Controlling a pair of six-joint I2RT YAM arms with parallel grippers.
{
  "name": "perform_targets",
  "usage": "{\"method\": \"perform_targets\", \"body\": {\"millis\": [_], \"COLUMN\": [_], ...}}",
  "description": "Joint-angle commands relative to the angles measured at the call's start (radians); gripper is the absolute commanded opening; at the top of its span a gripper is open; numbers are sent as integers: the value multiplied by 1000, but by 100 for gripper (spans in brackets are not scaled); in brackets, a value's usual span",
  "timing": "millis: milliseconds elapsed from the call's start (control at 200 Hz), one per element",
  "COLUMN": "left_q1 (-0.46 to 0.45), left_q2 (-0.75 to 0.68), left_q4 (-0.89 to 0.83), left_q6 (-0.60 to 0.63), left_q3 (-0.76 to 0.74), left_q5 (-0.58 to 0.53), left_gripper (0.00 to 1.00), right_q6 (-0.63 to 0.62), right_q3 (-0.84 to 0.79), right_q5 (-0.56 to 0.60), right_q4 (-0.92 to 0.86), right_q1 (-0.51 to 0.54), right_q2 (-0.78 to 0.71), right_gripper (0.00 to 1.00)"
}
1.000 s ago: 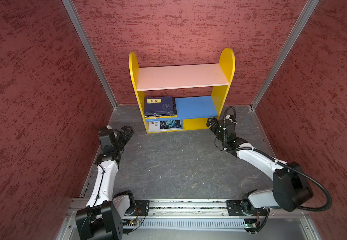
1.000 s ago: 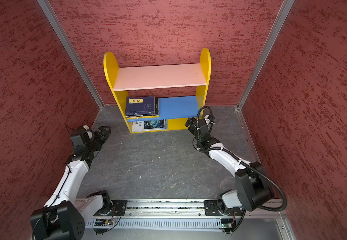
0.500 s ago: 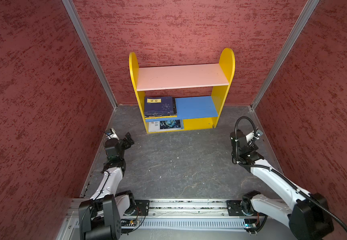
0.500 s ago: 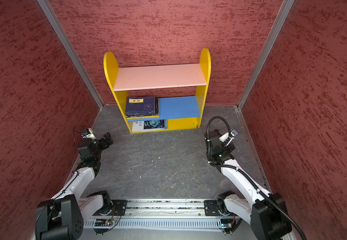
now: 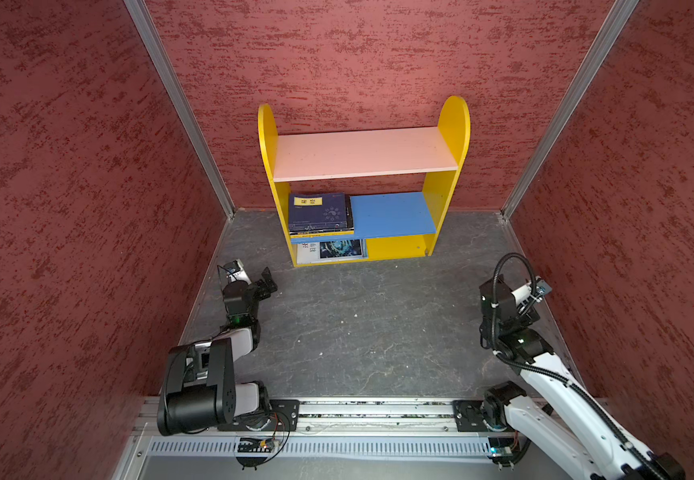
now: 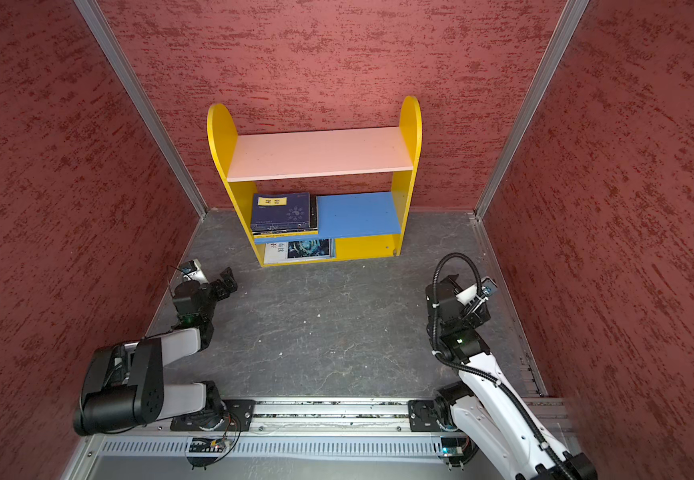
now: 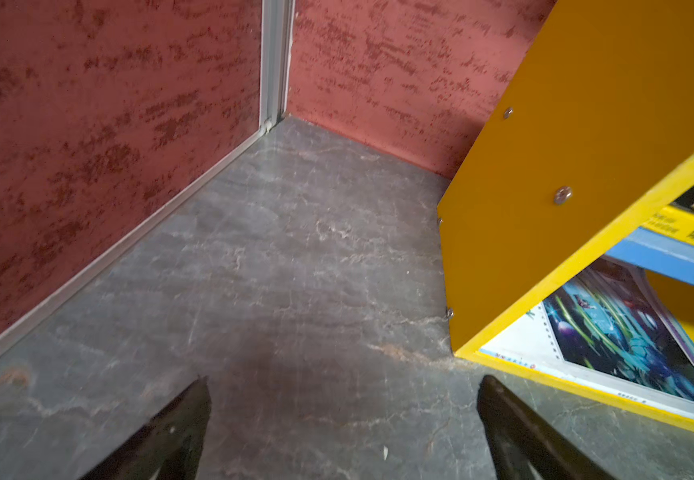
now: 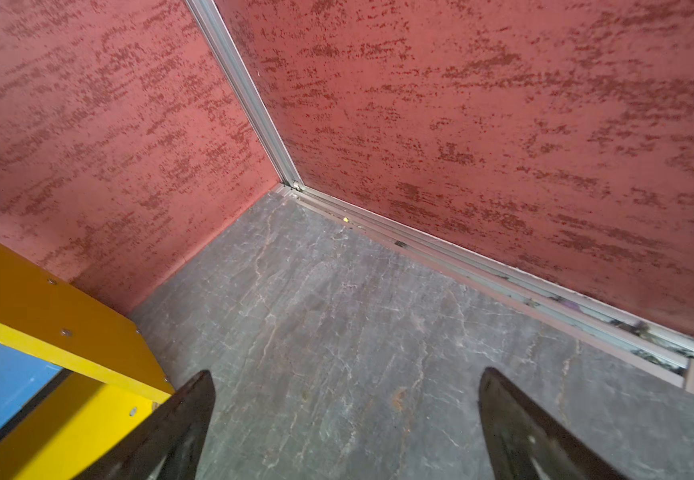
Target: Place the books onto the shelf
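The shelf (image 5: 362,151) (image 6: 316,151) stands against the back wall, its pink upper board bare. A stack of books (image 5: 318,212) (image 6: 281,212), navy one on top, lies on the left half of the blue lower board. The white magazine (image 5: 333,249) (image 6: 299,249) (image 7: 611,340) lies on the yellow base below. In the left wrist view, yellow and black spines (image 7: 686,237) show in the stack. My left gripper (image 5: 268,282) (image 7: 343,380) is open and empty, left of the shelf's front corner. My right gripper (image 8: 345,382) is open and empty over bare floor near the right wall.
Red textured walls (image 5: 66,187) close in left, back and right, with aluminium corner posts (image 5: 179,108). The arms' base rail (image 5: 374,411) runs along the front edge. The right half of the blue board (image 5: 395,212) holds nothing. The grey floor (image 5: 370,324) lies between the arms.
The right arm has drawn back from the shelf toward the front rail. The right gripper left the shelf's right foot for the right wall; the left arm folded down. Both stayed open.
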Motion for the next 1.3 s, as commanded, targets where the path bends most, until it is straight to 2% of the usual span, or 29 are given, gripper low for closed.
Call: {"method": "perform_targets", "body": {"millis": [0,145,195,240,286,411,576,671,772,917,1077,1242,1298], "left_q1": [-81,-152,-157,-154,-144,-138,-139,-140,-139,-138,-138,-139,-139], "left_q2": [62,195,170,190,174,181,178,178,180,180,178,180,180], "left_q4": [169,237,123,182,130,148,138,141,143,143,144,144,143], "left_q6": [85,184,182,184,170,168,167,168,167,167,167,166,167], "left_q3": [-10,34,68,57,67,67,68,67,67,67,67,67,68], "left_q5": [-51,-58,-50,-54,-44,-33,-31,-32,-33,-32,-32,-31,-31], "left_gripper": [99,99,99,99,99,99,99,99,99,99,99,99,99], "right_q6": [20,-60,-85,-87,-90,-147,-336,-518,-650,-673,-745,-808,-777], "right_q3": [15,-32,-35,-33,-37,-70,-133,-210,-294,-336,-317,-246,-226], "right_q5": [-9,-52,-55,-51,-44,-39,-35,-67,-135,-303,-357,-490,-544], "right_q4": [-131,-42,-21,-20,-7,91,350,625,908,1113,1436,1535,1431], "right_q1": [-5,-5,-5,-5,-5,-7,-14,-21,-47,-132,-185,-230,-251], "right_q2": [-40,-87,-86,-80,-74,-54,5,51,119,292,574,763,733], "right_gripper": [99,99,99,99,99,99,99,99,99,99,99,99,99]}}
